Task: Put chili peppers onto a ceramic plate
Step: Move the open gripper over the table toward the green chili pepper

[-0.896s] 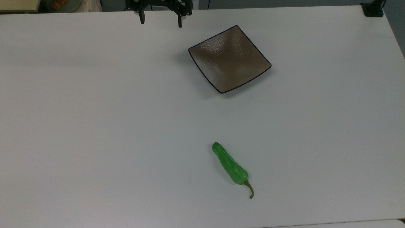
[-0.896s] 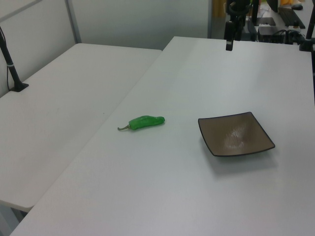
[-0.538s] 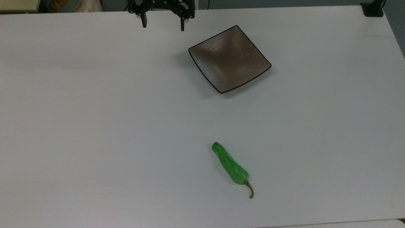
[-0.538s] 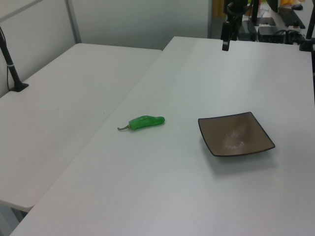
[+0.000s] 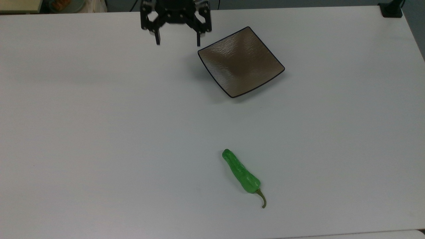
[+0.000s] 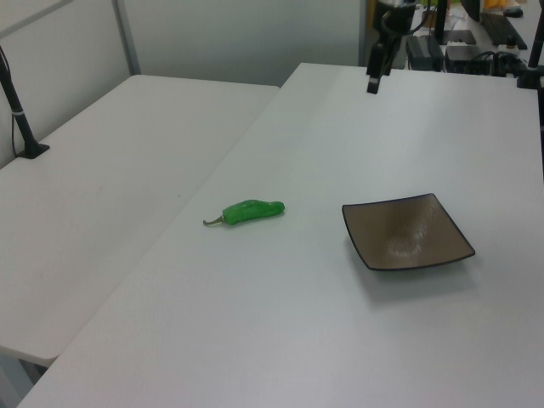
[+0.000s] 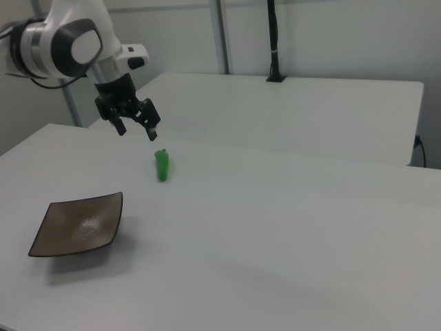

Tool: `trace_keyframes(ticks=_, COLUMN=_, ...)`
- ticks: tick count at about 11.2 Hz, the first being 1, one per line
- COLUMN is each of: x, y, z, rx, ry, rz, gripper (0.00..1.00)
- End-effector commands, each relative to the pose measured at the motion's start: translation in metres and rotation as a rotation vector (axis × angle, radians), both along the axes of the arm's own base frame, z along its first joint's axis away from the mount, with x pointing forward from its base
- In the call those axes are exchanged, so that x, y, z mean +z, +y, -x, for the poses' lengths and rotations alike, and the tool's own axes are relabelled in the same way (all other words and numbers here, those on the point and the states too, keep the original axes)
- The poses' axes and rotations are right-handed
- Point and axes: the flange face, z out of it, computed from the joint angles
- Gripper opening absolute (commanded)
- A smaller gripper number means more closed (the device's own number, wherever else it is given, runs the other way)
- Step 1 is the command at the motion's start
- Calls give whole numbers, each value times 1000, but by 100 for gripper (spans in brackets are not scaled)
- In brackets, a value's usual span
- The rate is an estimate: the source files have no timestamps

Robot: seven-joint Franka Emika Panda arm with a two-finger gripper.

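The gripper [image 5: 178, 42] hung above the white table [image 5: 99, 132] with its two black fingers [image 5: 158, 40] spread wide and nothing between them, tips pointing down toward the surface. In the top view it sat near the far edge of the table, just to the top view's left of the ceramic plate [image 5: 241, 62], clear of the plate's rim. In the right view the gripper [image 7: 138, 131] showed at the end of the white arm [image 7: 69, 38], which came in from the right view's upper left and bent down through a rounded grey-capped joint to the black wrist; the fingers there splayed out at a slight tilt. In the left view the gripper [image 6: 374, 76] was over the table's far end.

The ceramic plate [image 7: 79, 224] lay flat on the table, square, brownish-grey, with a dark thin rim, and held nothing. The chili pepper [image 5: 241, 172] lay on the bare table well apart from the plate, toward the near edge in the top view, its stem [image 5: 262, 199] curling away from the plate. In the left view the chili pepper [image 6: 251, 211] lay to the plate's [image 6: 408, 231] left.

Nothing stood between gripper and pepper. A second white table [image 6: 110, 187] stood alongside, with a black post [image 6: 19, 110] on it.
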Motion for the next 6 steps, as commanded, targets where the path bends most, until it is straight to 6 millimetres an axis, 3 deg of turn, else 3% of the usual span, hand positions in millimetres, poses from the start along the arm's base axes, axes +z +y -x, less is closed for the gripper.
trace_keyframes(ticks=1, x=-17, y=29, z=-35, rx=47, ry=-82, rz=-5, gripper=100)
trace_keyframes(ticks=2, x=-26, y=37, z=-45, rx=51, ry=-104, rz=-22, gripper=100)
trace_keyframes(ticks=4, x=-51, y=82, z=-57, rx=113, ry=-163, rz=-39, gripper=100)
trace_keyframes(ticks=6, x=-85, y=107, z=-72, rx=113, ry=-224, rz=-54, gripper=100)
